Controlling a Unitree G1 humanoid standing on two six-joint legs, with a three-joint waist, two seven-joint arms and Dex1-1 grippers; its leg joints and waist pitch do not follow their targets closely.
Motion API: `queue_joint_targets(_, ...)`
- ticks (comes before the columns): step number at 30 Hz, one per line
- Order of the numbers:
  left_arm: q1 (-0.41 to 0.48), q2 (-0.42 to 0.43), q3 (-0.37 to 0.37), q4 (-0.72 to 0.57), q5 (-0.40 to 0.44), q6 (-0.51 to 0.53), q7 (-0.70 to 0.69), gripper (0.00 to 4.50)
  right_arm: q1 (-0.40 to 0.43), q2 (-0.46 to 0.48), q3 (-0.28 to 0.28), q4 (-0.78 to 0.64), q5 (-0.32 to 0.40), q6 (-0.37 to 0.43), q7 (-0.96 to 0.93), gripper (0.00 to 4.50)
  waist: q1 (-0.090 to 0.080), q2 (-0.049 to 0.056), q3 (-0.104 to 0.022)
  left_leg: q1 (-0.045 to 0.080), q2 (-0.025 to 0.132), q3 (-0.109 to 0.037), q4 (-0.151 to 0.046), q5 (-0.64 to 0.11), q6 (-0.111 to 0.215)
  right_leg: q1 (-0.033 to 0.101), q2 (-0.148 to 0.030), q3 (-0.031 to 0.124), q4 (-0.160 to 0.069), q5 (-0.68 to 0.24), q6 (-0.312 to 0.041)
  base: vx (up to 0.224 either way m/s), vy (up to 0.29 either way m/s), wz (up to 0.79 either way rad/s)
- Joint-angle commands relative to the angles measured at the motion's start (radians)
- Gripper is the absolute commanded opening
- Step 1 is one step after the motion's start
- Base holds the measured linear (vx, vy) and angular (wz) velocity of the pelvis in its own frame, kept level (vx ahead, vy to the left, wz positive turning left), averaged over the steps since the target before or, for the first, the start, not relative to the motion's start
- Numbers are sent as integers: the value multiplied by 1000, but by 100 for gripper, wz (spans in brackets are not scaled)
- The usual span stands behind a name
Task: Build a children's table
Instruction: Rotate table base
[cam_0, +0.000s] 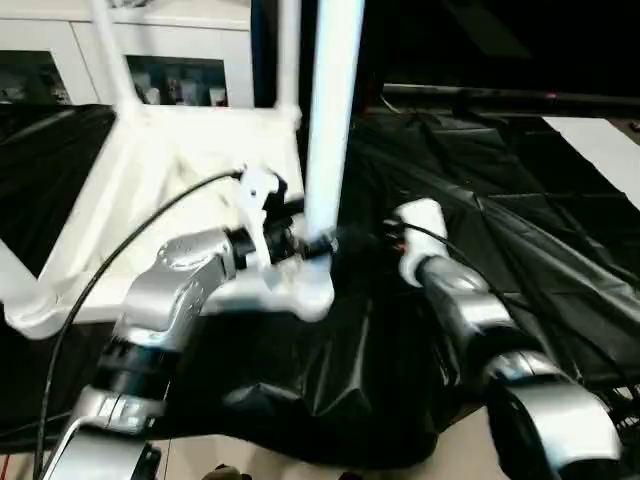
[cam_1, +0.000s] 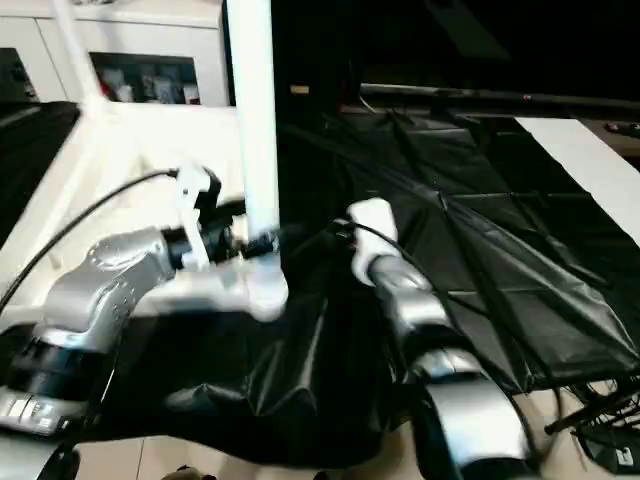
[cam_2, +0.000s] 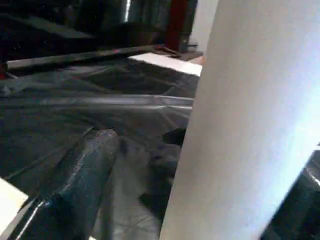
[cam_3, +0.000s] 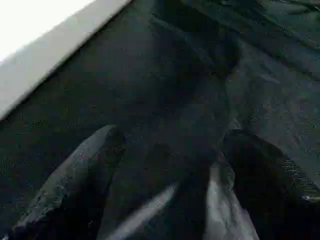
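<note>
**Operator:** Silver forearms are sitting nearest me, reaching out over the crumpled black plastic sheet (cam_0: 330, 400).

**Observer:** What are the jaws doing?

**Operator:** I'm seeing my left gripper (cam_0: 312, 243) standing wide around the base of a long white tubular leg (cam_0: 330, 120), one black finger (cam_2: 75, 185) beside it; I can't tell whether it is touching. My right gripper (cam_3: 170, 170) is hanging half open over the sheet, gripping nothing.

**Observer:** And the table?

**Operator:** That leg is standing upright in the near corner socket (cam_0: 305, 290) of the large white plastic tabletop (cam_0: 150, 190), which is lying upside down with other legs rising farther back. Behind it, a white glass-door cabinet (cam_0: 180, 70) is showing.
</note>
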Motion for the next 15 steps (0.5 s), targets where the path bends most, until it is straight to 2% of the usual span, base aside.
queue_joint_targets(1, 35, -20, 11, -7, 35, -49, 41, 443, 34, -16, -15, -88, 26, 11, 14, 369, 11, 25, -74, 12, 52, -29, -74, -273, -20, 50, -77, 61, -81, -297, -168, 0, 0, 0)
queue_joint_targets(3, 112, -39, 25, -68, 17, -67, 51, 443, 86, -22, -26, -178, 43, 43, 25, 369, 8, 22, -76, 8, 54, -29, -74, -264, -13, 54, -76, 60, -74, -256, -178, 0, 0, 0)
queue_joint_targets(5, 204, -47, 40, -144, -20, -57, 48, 443, 148, -31, -25, -290, 55, 80, 37, 369, 10, 19, -75, 10, 53, -26, -73, -265, 0, 51, -76, 61, -79, -282, -175, 0, 0, 0)
queue_joint_targets(6, 241, -48, 45, -168, -26, -65, 55, 443, 176, -34, -25, -347, 65, 109, 45, 369, 13, 14, -75, 12, 55, -25, -73, -266, 2, 49, -76, 60, -80, -299, -167, 0, 0, 0)
queue_joint_targets(7, 248, -48, 46, -173, -27, -67, 56, 443, 182, -34, -25, -358, 68, 114, 47, 369, 13, 14, -75, 12, 55, -25, -73, -266, 2, 49, -76, 60, -80, -299, -167, 0, 0, 0)
queue_joint_targets(8, 292, -51, 53, -202, -33, -80, 65, 443, 217, -37, -25, -425, 83, 138, 59, 369, 18, 11, -72, 11, 56, -26, -75, -265, 7, 50, -74, 61, -83, -309, -153, 0, 0, 0)
queue_joint_targets(9, 379, -61, 81, -268, -42, -102, 97, 443, 286, -43, -11, -561, 99, 180, 82, 369, 18, 10, -70, 14, 57, -25, -77, -282, 7, 43, -73, 59, -86, -343, -142, 0, 0, 0)
queue_joint_targets(10, 379, -61, 81, -268, -42, -102, 97, 443, 286, -43, -11, -561, 99, 180, 82, 369, 24, 13, -70, 11, 60, -29, -78, -278, 5, 49, -75, 60, -83, -333, -135, 0, 0, 0)
queue_joint_targets(11, 456, -74, 108, -326, -23, -130, 149, 443, 344, -50, 13, -673, 98, 225, 89, 369, 22, 9, -64, 13, 59, -28, -82, -311, 4, 42, -72, 58, -93, -392, -115, 0, 0, 0)
queue_joint_targets(12, 488, -80, 117, -348, -13, -142, 169, 443, 368, -50, 19, -718, 102, 248, 86, 369, 21, 9, -62, 12, 60, -29, -82, -324, 0, 41, -74, 59, -96, -421, -103, 0, 0, 0)
queue_joint_targets(14, 520, -85, 124, -369, -9, -154, 183, 443, 391, -49, 23, -763, 106, 275, 80, 369, 17, 8, -55, 19, 53, -30, -81, -372, -6, 30, -71, 54, -113, -536, -62, 0, 0, 0)
queue_joint_targets(15, 587, -98, 143, -415, 44, -127, 277, 443, 451, -41, 35, -876, 97, 322, 50, 369, 17, 3, -52, 22, 50, -32, -78, -397, -14, 25, -73, 51, -125, -616, -25, 0, 0, 0)
